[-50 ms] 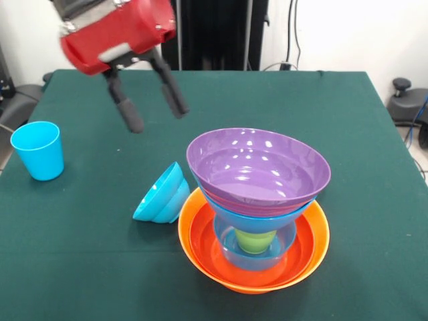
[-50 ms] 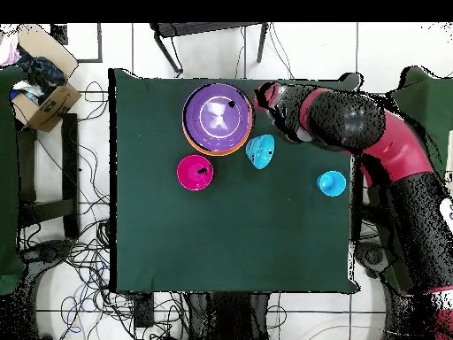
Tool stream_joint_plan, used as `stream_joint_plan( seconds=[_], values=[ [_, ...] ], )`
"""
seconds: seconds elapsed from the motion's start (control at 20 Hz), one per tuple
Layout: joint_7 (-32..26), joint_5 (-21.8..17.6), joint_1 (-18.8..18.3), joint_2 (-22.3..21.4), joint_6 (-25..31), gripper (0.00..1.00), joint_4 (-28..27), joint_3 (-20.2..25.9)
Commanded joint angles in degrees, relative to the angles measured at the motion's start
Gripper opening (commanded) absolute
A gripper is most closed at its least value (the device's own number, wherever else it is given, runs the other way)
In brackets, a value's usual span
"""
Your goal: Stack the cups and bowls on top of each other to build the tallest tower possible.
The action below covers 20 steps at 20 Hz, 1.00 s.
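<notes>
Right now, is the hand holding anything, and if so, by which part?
Nothing is held. The hand hangs open above the table, its fingers apart and empty, clear of the tower and of the tipped blue bowl.

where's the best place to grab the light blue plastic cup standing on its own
Probably the light blue plastic tumbler is best taken from straight above: it stands upright, mouth up, nothing close by. One of the fingers could go inside the rim, one outside, pinching the wall.

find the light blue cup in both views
Front view: the light blue cup stands upright at the left edge of the table.
Overhead view: the cup stands right of centre, near the arm.
Shared landmark: the tipped blue bowl lies between the cup and the tower.
</notes>
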Motion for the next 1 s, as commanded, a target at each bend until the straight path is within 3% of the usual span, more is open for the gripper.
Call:
stream_joint_plan(
  seconds=[0.05, 0.25, 0.7, 1.0],
  values=[
    [-1.2, -4.4, 2.0, -1.4, 10.6, 1.00, -7.9, -9.1],
    [0.7, -3.7, 1.2, -2.6, 11.1, 1.00, -6.2, -10.3],
    [3.0, -1.6, 1.3, 0.3, 7.5, 1.00, -4.0, -11.4],
    [4.9, -0.4, 0.8, 5.3, 2.5, 1.00, -2.0, -12.0]
  ],
)
